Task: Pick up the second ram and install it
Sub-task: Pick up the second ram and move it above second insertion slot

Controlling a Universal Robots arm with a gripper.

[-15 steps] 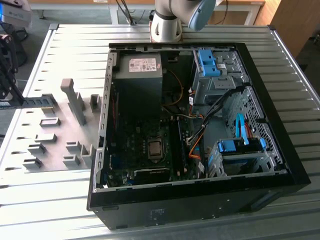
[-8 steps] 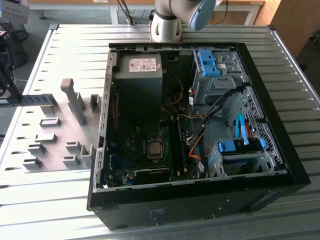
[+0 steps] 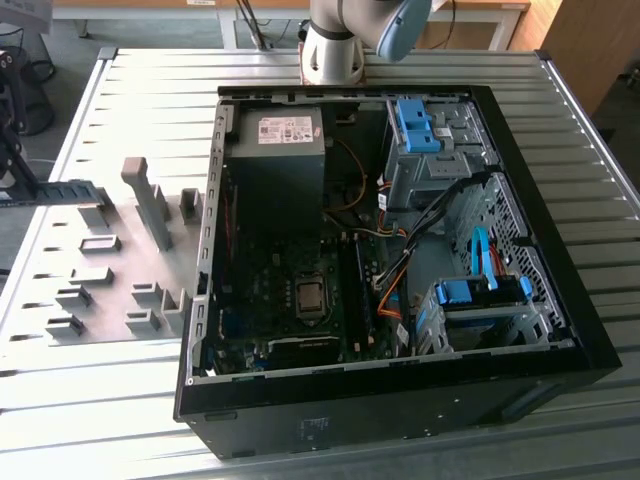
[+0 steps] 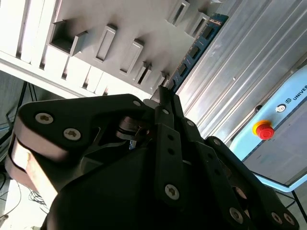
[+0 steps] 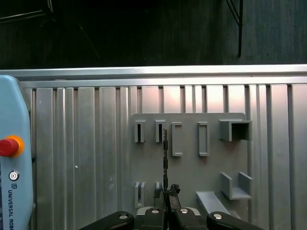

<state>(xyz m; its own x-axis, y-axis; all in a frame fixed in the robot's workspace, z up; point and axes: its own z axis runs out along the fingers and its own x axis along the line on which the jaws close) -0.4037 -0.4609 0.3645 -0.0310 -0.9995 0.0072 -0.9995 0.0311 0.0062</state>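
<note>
Second ram [image 5: 165,153] clamped edge-on in closed claw [image 5: 166,190] over one grey fixture plate [image 5: 189,168]

Ribbed metal table [image 3: 100,420] brightly lit — grey floor [image 3: 75,40], wooden panel [image 3: 585,45] behind.

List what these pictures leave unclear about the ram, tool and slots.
The ram's gripped end: covered by the tool in the second wrist view.
Its faces: hidden in the first wrist view, where it stands edge-on.
The slots: too dark and small in the exterior view to tell if any is filled.
</note>
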